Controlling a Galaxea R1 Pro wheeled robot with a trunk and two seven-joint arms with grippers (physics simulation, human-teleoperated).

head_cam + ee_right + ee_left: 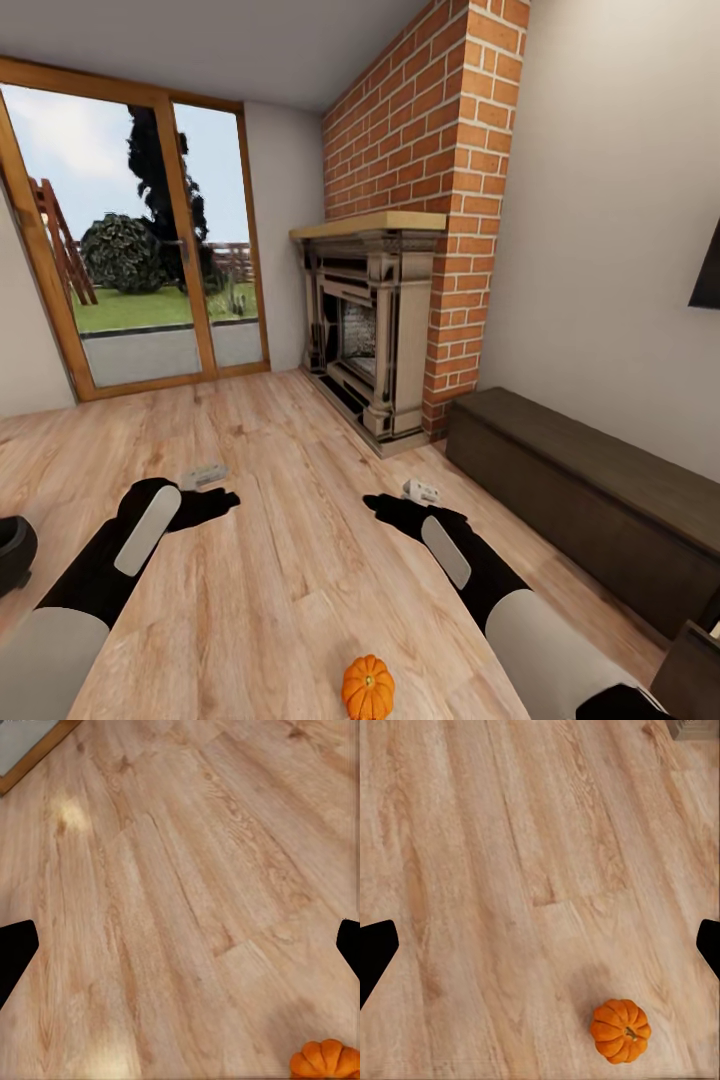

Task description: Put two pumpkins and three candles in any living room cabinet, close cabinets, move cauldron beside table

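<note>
Orange pumpkin (368,687) sitting upright on the wood floor (280,560), nearer the robot than both arms | left gripper (540,945) spread wide, nothing in it | right gripper (180,945) same, wide and empty | dark cabinet (590,495) along the wall right of the pumpkin, fronts flush | black cauldron (14,548) way off to the pumpkin's left

Head view: high vantage, facing forward and down over both arms toward fireplace (375,330), glass doors (140,250), cabinet (590,500).
Left wrist view: looks steeply down, near the plank floor (510,870).
Right wrist view: likewise.
Shared by all three: pumpkin (368,687) (619,1030) (327,1061) on floor.
</note>
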